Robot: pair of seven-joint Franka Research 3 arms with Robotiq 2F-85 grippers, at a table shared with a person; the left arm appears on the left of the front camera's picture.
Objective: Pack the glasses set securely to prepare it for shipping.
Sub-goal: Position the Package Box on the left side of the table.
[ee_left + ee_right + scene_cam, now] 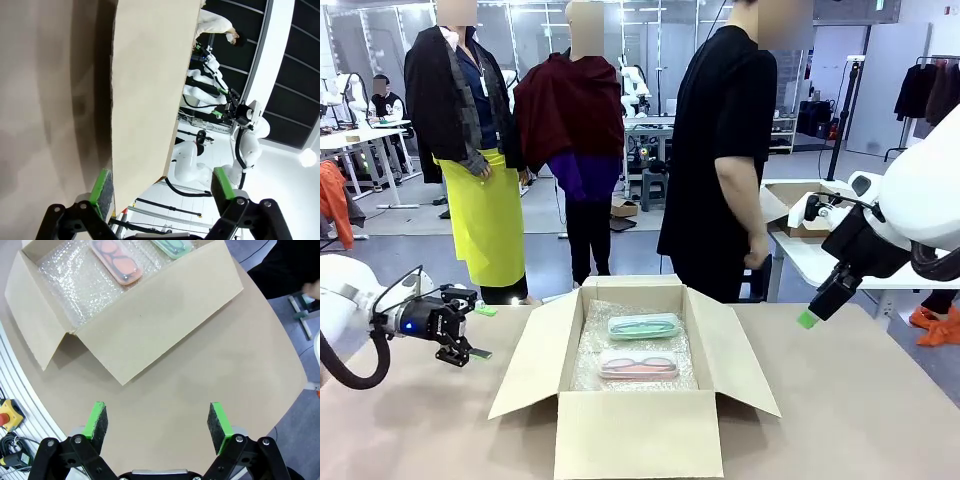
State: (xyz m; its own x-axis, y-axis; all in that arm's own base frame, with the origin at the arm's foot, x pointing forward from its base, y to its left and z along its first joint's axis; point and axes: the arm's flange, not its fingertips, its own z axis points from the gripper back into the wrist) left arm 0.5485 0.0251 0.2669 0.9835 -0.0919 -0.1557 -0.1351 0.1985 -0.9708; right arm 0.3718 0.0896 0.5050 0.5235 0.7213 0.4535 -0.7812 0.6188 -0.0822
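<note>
An open cardboard box [630,432] stands in the middle of the counter [865,405], all four flaps folded outward, its floor lined with bubble wrap [592,352]. Both pieces of the glasses set lie flat on that lining. In the front view the mint-green case [645,326] sits toward the far side, nearer the person [720,150]. The pink case [638,364] sits just beside it toward the robot, with a narrow strip of wrap between them. Their long axes are parallel and run left to right across the box, rounded ends pointing at the side walls. Reddish frames show through the pink lid, seen more clearly in the right wrist view, where the pink case [116,261] and the mint-green case [174,246] lie slantwise at the top edge.

The left pincer [470,330] hangs low over the counter just left of the box's left flap, its fingers pointing toward the box. In its own wrist view the left pincer [162,184] is spread wide and grips nothing, with the flap's [150,75] edge ahead of it.

The right pincer [810,316] is raised above the counter to the right of the box, well apart from it. Its wrist view shows the right pincer [157,417] wide apart and empty over bare counter, the box's right flap [165,315] beyond the pads.
</note>
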